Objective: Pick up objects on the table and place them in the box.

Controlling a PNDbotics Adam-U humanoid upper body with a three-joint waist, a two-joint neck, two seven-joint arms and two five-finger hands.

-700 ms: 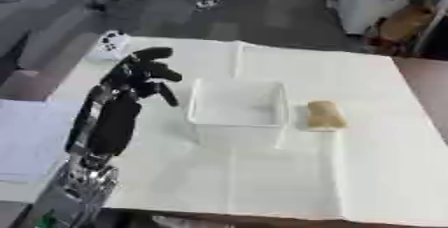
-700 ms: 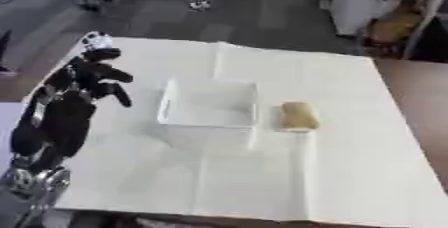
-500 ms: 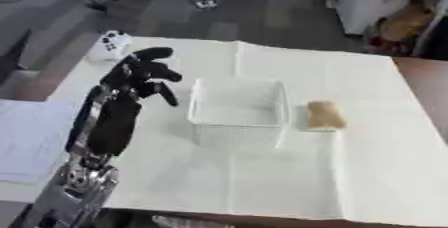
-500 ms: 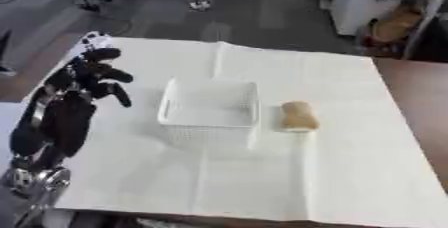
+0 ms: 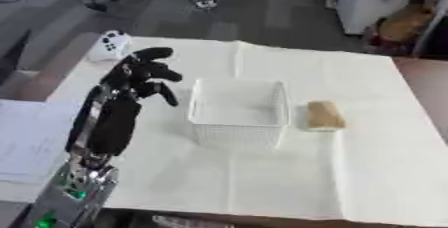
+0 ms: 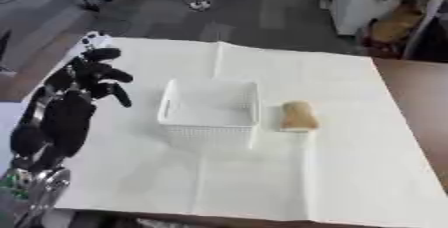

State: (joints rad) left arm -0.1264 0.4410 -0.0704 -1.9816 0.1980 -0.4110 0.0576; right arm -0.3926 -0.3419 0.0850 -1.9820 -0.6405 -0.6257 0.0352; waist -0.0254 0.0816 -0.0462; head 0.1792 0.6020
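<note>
The left hand (image 5: 140,74) hung above the counter's (image 5: 367,172) left side, fingers curled and holding nothing, beside the box (image 5: 238,109) but apart from it. The right hand was not in view. The box looked empty. A tan roll (image 5: 322,115) lay just right of the box, near its wall. A white gadget (image 5: 111,45) sat at the far left corner, beyond the hand. The gadget seemed the nearer pick: the hand would do well to uncurl first, come down over it from above, close around its sides, then lift clear of the box's rim before letting go inside.
</note>
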